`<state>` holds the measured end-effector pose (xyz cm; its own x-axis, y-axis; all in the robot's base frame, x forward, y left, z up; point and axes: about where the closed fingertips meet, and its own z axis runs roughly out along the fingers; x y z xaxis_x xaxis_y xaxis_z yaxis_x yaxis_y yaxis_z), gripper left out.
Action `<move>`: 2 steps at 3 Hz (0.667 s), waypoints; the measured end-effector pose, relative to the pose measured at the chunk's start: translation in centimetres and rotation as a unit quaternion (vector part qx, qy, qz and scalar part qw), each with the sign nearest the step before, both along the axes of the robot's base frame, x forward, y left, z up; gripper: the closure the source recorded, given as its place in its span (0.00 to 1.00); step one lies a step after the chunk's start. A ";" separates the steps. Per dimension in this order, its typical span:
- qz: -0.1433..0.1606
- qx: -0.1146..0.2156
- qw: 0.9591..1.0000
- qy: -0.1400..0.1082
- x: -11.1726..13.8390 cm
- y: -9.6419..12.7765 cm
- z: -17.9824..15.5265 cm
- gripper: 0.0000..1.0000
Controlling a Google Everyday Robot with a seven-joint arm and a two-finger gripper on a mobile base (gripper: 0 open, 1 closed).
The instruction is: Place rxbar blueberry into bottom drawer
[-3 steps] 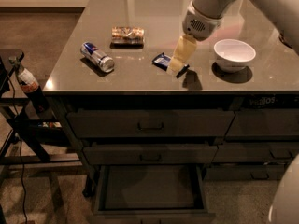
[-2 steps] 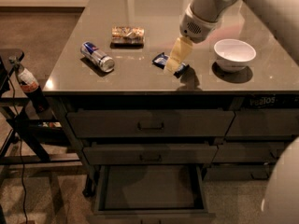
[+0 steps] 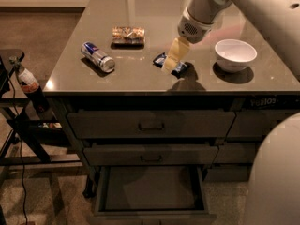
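The rxbar blueberry [image 3: 160, 59], a small dark blue bar, lies flat on the cabinet top near its front edge, right of centre. My gripper [image 3: 169, 67] is cream-coloured and comes down from the upper right. It hangs above the bar and covers its middle; only the bar's two ends show. The bottom drawer [image 3: 150, 187] of the dark cabinet is pulled open below, with a flat dark inside and nothing in it.
A blue-silver drink can [image 3: 97, 57] lies on its side at the left of the top. A brown-gold snack packet [image 3: 128, 34] lies behind it. A white bowl [image 3: 235, 54] stands to the right of the gripper. A dark stand with a bottle [image 3: 28, 81] is left of the cabinet.
My gripper has shifted a little to the left and down over the bar. The bar, can, packet and bowl have not moved.
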<state>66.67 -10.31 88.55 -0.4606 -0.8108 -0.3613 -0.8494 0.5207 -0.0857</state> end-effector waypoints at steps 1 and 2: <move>-0.005 -0.001 1.000 0.007 0.7 0.1 -1.1 0.00; -0.009 -0.001 1.000 0.015 1.3 0.3 -1.9 0.00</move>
<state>67.92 -10.04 86.64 -0.4850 -0.8032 -0.3459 -0.8427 0.5350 -0.0609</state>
